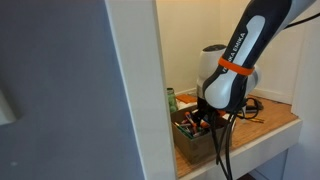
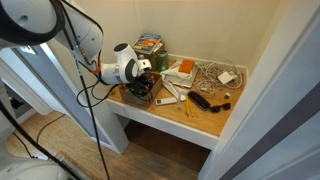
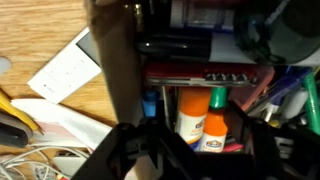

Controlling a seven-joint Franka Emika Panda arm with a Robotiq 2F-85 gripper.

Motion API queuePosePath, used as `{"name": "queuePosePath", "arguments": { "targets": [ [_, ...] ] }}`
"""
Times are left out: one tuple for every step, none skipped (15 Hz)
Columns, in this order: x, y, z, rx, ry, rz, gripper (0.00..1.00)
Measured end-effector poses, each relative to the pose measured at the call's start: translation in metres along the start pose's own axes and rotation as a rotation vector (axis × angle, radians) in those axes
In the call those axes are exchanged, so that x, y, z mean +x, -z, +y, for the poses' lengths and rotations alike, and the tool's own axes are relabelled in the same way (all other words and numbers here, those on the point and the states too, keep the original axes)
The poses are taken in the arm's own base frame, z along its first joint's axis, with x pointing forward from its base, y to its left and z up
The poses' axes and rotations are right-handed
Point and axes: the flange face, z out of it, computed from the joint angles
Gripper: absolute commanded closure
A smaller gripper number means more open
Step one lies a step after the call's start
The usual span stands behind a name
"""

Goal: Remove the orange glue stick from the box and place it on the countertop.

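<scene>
The orange glue stick (image 3: 189, 112) stands upright in the dark-brown box (image 3: 190, 72), next to a small orange bottle with a green cap (image 3: 214, 125). My gripper (image 3: 200, 146) is lowered into the box with its dark fingers spread on either side of the stick and the bottle; it is open and grips nothing. In both exterior views the gripper (image 1: 204, 117) (image 2: 143, 84) hangs over the box (image 1: 196, 138) (image 2: 138, 93) at the near end of the wooden countertop (image 1: 268, 124) (image 2: 203, 118). The glue stick is hidden in both exterior views.
Markers and pens (image 3: 285, 95) fill the box. A white card (image 3: 63, 70) and a yellow tool (image 3: 14, 108) lie beside it. Tangled cables (image 2: 212, 72), a black object (image 2: 209, 100) and stacked books (image 2: 150, 44) sit on the counter. White walls close in both sides.
</scene>
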Motion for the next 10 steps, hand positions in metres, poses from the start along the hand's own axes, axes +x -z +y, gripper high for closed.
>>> {"name": "queuePosePath", "arguments": {
  "targets": [
    [-0.001, -0.002, -0.002, 0.001, 0.004, 0.003, 0.55],
    [-0.002, -0.005, -0.004, 0.001, 0.008, 0.009, 0.61],
    [-0.003, -0.006, -0.006, 0.002, 0.013, 0.014, 0.71],
    [-0.004, -0.007, -0.008, 0.002, 0.018, 0.02, 0.77],
    [-0.004, -0.008, -0.01, 0.003, 0.024, 0.028, 0.85],
    [-0.004, -0.008, -0.011, 0.003, 0.028, 0.038, 0.92],
    [-0.003, -0.008, -0.013, 0.003, 0.033, 0.048, 0.93],
    [-0.003, -0.007, -0.013, 0.001, 0.036, 0.056, 0.92],
    [-0.002, -0.007, -0.014, -0.002, 0.038, 0.062, 0.92],
    [-0.001, -0.006, -0.014, -0.005, 0.04, 0.065, 0.92]
  ]
}}
